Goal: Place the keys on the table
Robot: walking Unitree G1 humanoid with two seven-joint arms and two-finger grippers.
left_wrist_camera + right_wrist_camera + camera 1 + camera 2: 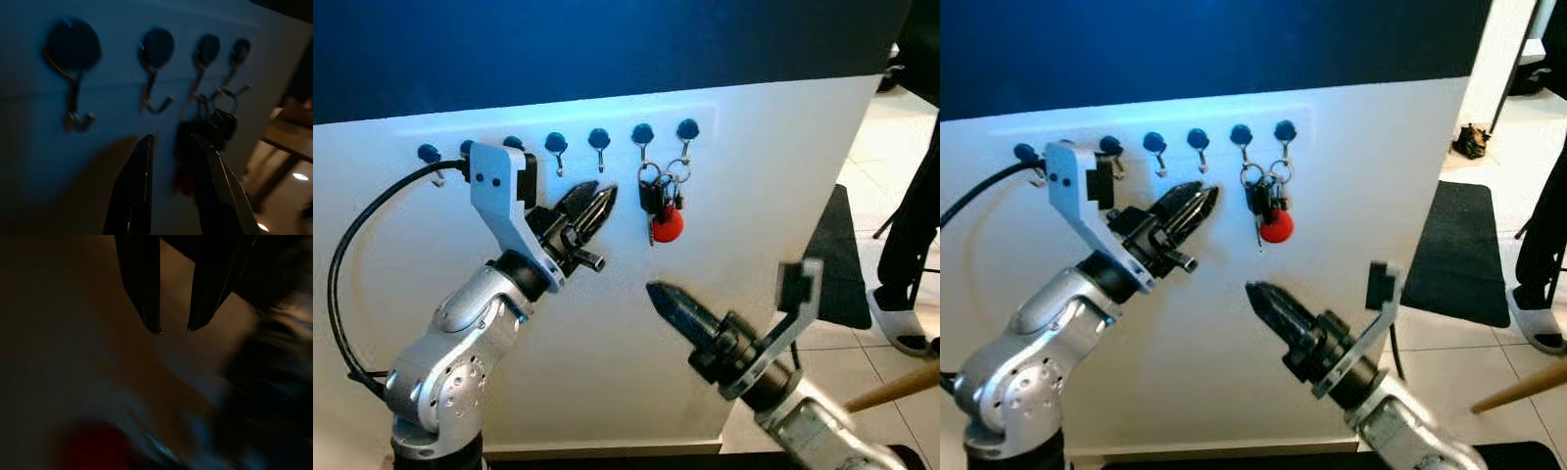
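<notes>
Just beyond the left end effector [597,208], level with its tips and toward the robot's right, the keys [661,201] hang from the last two hooks [686,132] in a row of dark-capped hooks on a white upright panel [764,166]. Bunch is still on the hooks: rings at top, dark fobs and a round red tag [668,224] below, long axis straight down. Left end effector's fingers stand slightly spread, nothing between them, aimed along the panel face at the bunch; in the left wrist view the keys [210,132] sit just past the tips. Right end effector [658,292] is below the bunch and a little out from the panel, pointing up toward it, fingers nearly together with a narrow gap and holding nothing. Left looks the nearer of the two, by my reading. Lifting off needs an upward move to clear the hook tips. Empty hooks lie behind the left end effector. Open room past the panel's right edge: tiled floor [891,127], dark mat [1449,245], a person's leg and shoe [901,323]. A wooden table shows at the right edge of the left wrist view.
</notes>
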